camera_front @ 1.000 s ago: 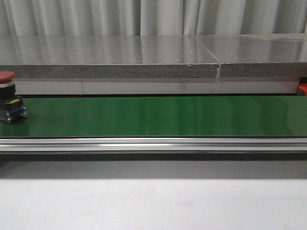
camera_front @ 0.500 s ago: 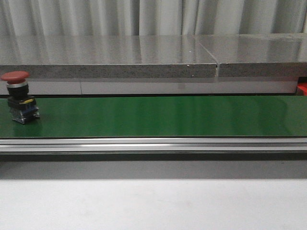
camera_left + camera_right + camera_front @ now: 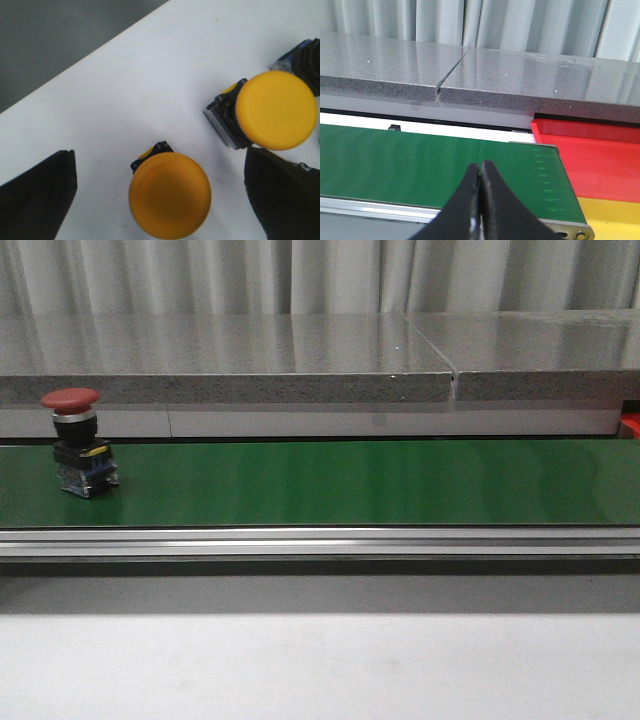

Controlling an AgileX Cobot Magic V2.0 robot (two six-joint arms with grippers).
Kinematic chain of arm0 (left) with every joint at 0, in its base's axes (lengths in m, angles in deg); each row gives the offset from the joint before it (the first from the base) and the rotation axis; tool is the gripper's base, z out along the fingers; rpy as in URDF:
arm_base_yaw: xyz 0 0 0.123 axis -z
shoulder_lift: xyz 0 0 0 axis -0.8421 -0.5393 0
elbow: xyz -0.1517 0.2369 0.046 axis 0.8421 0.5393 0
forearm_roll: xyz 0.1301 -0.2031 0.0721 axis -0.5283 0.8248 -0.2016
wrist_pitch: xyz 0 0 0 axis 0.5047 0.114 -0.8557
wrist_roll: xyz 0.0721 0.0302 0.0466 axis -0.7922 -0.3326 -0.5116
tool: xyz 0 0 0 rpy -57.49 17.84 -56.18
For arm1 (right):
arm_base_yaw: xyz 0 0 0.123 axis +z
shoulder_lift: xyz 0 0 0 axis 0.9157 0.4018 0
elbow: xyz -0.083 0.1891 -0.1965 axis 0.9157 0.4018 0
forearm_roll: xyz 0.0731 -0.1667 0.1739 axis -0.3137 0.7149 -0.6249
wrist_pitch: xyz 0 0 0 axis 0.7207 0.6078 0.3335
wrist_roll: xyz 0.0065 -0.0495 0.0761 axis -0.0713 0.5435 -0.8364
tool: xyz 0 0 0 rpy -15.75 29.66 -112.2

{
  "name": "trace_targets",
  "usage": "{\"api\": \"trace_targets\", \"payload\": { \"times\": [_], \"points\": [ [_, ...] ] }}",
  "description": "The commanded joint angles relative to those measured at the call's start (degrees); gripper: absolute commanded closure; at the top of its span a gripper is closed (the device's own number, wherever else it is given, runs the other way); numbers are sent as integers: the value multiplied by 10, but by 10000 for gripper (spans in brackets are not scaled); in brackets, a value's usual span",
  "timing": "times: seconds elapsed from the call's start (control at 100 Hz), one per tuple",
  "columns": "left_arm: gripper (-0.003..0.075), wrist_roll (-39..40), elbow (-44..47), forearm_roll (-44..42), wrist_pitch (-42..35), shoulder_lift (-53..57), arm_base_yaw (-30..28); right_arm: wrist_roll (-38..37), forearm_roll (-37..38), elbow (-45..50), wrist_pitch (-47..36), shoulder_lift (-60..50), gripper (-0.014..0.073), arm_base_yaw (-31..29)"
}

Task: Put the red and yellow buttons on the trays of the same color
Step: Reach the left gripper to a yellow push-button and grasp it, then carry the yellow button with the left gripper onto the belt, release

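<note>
Red button sits upright on the green belt, far to the left. Your right gripper is pinched closed and empty near the red tray, so open it wide first. Your left gripper is open over a yellow button.

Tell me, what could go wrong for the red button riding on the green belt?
The red button stands tall on the green belt and could tip over. The right gripper is shut and waits above the belt's far end, so it might open too late and miss the button. The left gripper is open over two yellow buttons and could bump one.
</note>
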Motion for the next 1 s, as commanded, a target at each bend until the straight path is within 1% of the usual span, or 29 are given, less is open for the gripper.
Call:
{"api": "trace_targets", "payload": {
  "times": [0.0, 0.1, 0.14, 0.19, 0.26, 0.29, 0.31, 0.36, 0.38, 0.43, 0.45, 0.5, 0.54, 0.67, 0.86, 0.99],
  "points": [
    [48, 5, -18, 5, -13, 8, 1, 0, 2, -5, -45, -9, 713, -1],
    [52, 5, -18, 9, -13, 0, 1, 0, 2, -5, -45, -9, 713, -1],
    [72, 5, -18, 9, -13, -1, 1, 0, 2, -5, -45, -9, 713, -1],
    [116, 5, -18, 10, -13, -2, 1, 0, 2, -5, -45, -9, 713, -1],
    [219, 5, -18, 10, -14, -2, 1, 0, 2, -5, -45, -9, 713, -1],
    [283, 5, -18, 10, -14, -2, 1, 0, 2, -5, -45, -9, 713, -1],
    [311, 5, -18, 10, -14, -2, 1, 0, 2, -5, -45, -9, 713, -1],
    [422, 5, -18, 10, -14, -2, 1, 0, 2, -5, -45, -9, 713, -1],
    [450, 5, -18, 10, -14, -2, 1, 0, 2, -5, -45, -9, 713, -1],
    [559, 5, -18, 11, -13, -2, 1, 0, 2, -5, -45, -9, 713, -1],
    [584, 5, -18, 13, -12, -2, 1, 0, 2, -5, -45, -9, 713, -1],
    [680, 5, -18, 16, -10, 0, 1, 0, 2, -5, -45, -9, 713, -1],
    [734, 5, -18, 19, -9, 5, 1, 0, 2, -5, -45, -9, 713, -1],
    [739, 5, -18, 21, -2, 33, 4, 0, 2, -5, -45, -9, 713, -1],
    [739, 2, -19, 20, 11, 118, 27, 0, 2, -5, -45, -9, 713, -1],
    [739, -48, -46, 20, 41, 178, 69, 0, 2, -5, -45, -9, 713, -1]
  ]
}}
